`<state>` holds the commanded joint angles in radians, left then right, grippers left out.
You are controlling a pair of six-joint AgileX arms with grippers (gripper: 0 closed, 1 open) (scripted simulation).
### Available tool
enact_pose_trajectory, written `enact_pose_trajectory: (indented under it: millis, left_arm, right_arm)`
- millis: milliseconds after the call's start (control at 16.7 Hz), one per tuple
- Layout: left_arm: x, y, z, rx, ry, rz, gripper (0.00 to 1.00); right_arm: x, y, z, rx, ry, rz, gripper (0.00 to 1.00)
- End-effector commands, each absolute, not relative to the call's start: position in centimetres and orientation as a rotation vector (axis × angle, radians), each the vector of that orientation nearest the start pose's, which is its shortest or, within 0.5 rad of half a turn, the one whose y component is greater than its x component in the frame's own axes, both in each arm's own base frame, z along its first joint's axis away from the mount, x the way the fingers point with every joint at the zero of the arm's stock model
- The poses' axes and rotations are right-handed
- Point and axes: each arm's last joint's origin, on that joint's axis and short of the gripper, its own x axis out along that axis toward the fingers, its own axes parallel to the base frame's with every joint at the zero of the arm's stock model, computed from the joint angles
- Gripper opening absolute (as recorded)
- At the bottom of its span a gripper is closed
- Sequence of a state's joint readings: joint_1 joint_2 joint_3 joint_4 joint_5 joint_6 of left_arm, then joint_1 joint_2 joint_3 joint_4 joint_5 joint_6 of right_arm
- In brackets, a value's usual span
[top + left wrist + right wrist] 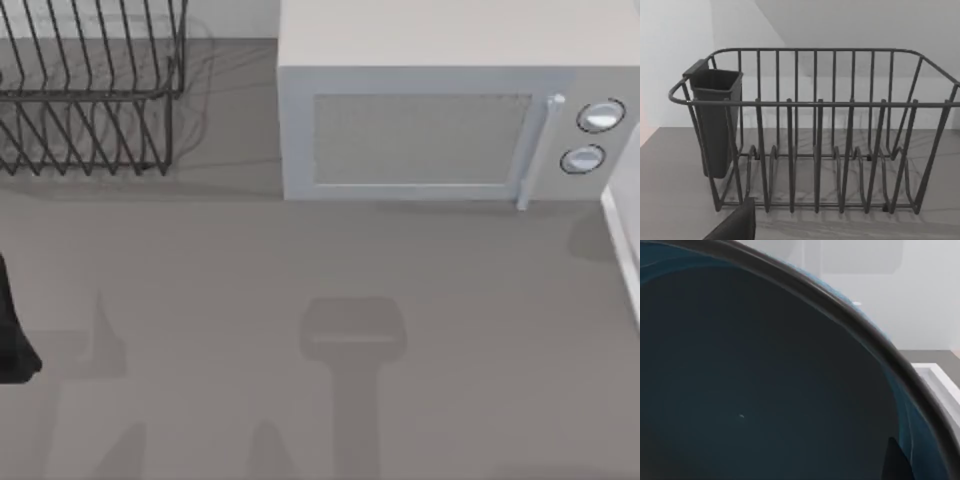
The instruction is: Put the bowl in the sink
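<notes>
Bowl: the bowl sits very close before the right wrist camera, its dark teal inside facing the lens and its dark rim curving across the view, with a band of blue outer wall along that rim.
Right hand: a dark wedge by the bowl's rim in the right wrist view may be one of its fingers, but that is not certain; whether the right hand is wide, narrow or holding the bowl cannot be told.
Sink: a white raised edge lies beyond the bowl's rim in the right wrist view, and a white edge stands at the right side of the tabletop in the top view; this looks like the sink's rim.
Left arm: a dark part of it shows at the left edge of the top view, low over the tabletop; the state of its hand cannot be told.
Dish rack: the black wire dish rack stands at the far left of the tabletop; the left wrist view faces it, with a dark cutlery cup hung on one end.
Microwave: the white microwave stands at the far side, right of the rack, door shut, two round knobs at its right.
Tabletop: the grey tabletop carries shadows of the arms in the near half.
</notes>
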<state>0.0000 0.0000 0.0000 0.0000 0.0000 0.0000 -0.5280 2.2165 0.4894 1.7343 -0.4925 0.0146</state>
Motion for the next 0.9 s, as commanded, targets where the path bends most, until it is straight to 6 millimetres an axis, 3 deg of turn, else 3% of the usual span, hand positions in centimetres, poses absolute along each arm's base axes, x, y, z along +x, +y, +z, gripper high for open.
enact_pose_trajectory:
  millis: [660,900]
  left_arm:
    - [10.57,-0.12,16.0,0.0,0.0,0.0,1.0]
    - [10.57,-0.12,16.0,0.0,0.0,0.0,1.0]
  right_arm:
    - [26.71,-13.64,5.9,0.0,0.0,-0.01,0.98]
    - [26.71,-13.64,5.9,0.0,0.0,-0.01,1.0]
